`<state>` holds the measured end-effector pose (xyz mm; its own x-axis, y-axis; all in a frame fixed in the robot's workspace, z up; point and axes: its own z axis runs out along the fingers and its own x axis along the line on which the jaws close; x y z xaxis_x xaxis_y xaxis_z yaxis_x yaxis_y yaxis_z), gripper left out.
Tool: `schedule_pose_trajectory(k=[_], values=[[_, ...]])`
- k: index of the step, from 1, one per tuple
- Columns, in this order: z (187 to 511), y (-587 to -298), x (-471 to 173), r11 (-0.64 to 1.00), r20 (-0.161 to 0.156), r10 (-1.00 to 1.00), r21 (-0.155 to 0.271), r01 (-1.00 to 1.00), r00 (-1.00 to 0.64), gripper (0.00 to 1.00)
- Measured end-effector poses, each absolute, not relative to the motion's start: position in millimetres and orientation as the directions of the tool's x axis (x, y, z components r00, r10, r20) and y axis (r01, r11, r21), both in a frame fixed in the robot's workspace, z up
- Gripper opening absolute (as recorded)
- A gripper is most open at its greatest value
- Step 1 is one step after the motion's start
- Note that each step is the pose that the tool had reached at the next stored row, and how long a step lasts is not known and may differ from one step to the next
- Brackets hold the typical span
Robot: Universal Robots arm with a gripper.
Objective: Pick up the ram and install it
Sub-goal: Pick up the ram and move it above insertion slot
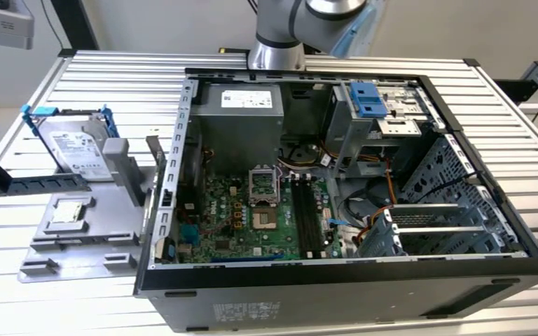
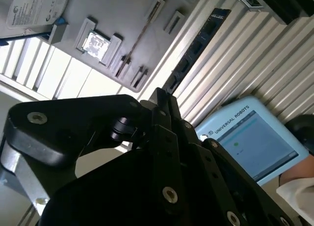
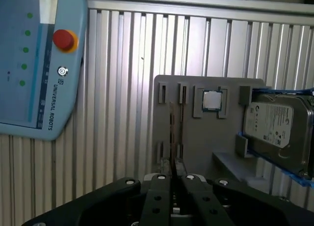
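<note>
One ram (image 3: 172,130) stands on its edge in a slot of the grey holder tray (image 3: 206,152), so I see it as a thin dark line. In the second wrist view the ram (image 2: 141,38) is the same thin strip on the tray. In the exterior view the ram (image 1: 155,159) stands in the tray's slot, toward the front. My gripper (image 3: 172,162) hangs well above the tray, in line with the ram, fingers pressed together and holding another ram. In the second wrist view the gripper (image 2: 161,95) is likewise shut. The long black sockets (image 1: 307,213) lie on the motherboard.
A silver hard drive (image 3: 274,127) with blue rails and a processor chip (image 3: 212,100) sit on the tray. A pale blue teach pendant (image 3: 39,64) lies on the ribbed aluminium table (image 3: 122,88). The arm (image 1: 283,31) rises behind the open case. A dark ram stick is held in the gripper, above the table.
</note>
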<state>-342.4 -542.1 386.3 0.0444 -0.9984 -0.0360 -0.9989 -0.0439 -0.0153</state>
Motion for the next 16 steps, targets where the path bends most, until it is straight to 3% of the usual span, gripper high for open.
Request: schedule_pose_trajectory(k=[16], values=[[392.6, -542.2, -305.6, -0.044, -0.036, -0.998, -0.015, -0.999, 0.044, 0.00]])
